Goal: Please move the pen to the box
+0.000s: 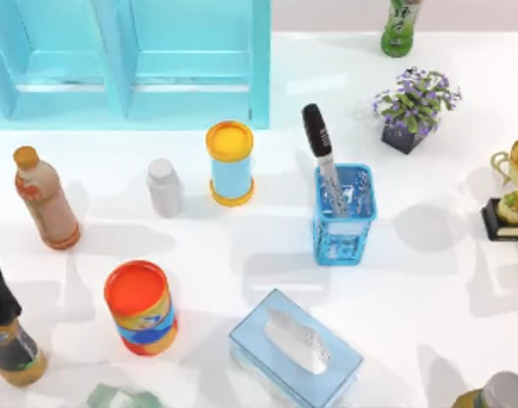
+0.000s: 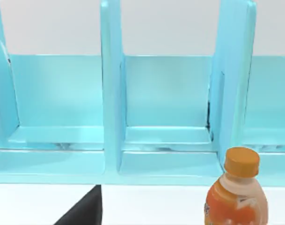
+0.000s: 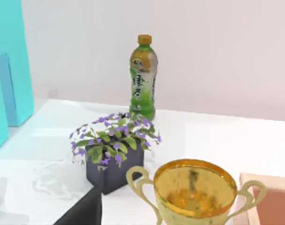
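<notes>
Just ahead of the left gripper (image 2: pixel 84 211) stands one orange bottle (image 2: pixel 236 197), with the one shelf (image 2: pixel 161 93) beyond. Ahead of the right gripper (image 3: pixel 84 208) come one trophy (image 3: pixel 193 192), one plant (image 3: pixel 115 140), then one green bottle (image 3: pixel 143 77). Whether either gripper is clenched or released, I cannot tell. The one pen (image 1: pixel 321 146) stands in the one box (image 1: pixel 344 229), long axis near upright, cap up, leaning toward the shelf.

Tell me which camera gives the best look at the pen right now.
The top view: the pen stands tilted in the blue mesh holder, black cap up. The left wrist view faces the blue shelf; the right wrist view faces the potted plant.
</notes>
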`<action>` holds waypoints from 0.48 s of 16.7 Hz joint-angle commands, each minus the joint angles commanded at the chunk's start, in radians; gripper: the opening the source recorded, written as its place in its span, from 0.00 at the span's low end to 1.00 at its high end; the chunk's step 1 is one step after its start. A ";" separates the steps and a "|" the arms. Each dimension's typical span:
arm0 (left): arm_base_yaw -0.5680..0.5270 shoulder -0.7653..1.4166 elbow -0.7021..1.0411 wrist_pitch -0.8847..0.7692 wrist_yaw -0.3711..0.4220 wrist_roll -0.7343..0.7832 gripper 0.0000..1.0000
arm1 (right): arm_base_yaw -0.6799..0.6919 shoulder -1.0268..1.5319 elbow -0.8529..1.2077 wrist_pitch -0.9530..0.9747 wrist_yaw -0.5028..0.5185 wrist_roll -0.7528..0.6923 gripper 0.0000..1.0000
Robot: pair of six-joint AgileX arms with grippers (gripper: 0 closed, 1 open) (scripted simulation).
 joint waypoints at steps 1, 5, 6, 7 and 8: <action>0.000 0.000 0.000 0.000 0.000 0.000 1.00 | 0.013 0.072 0.036 0.007 -0.023 -0.010 1.00; 0.000 0.000 0.000 0.000 0.000 0.000 1.00 | 0.068 0.439 0.195 0.037 -0.124 -0.048 1.00; 0.000 0.000 0.000 0.000 0.000 0.000 1.00 | 0.082 0.530 0.236 0.044 -0.150 -0.057 1.00; 0.000 0.000 0.000 0.000 0.000 0.000 1.00 | 0.097 0.616 0.277 0.051 -0.176 -0.065 1.00; 0.000 0.000 0.000 0.000 0.000 0.000 1.00 | 0.112 0.700 0.317 0.057 -0.203 -0.073 1.00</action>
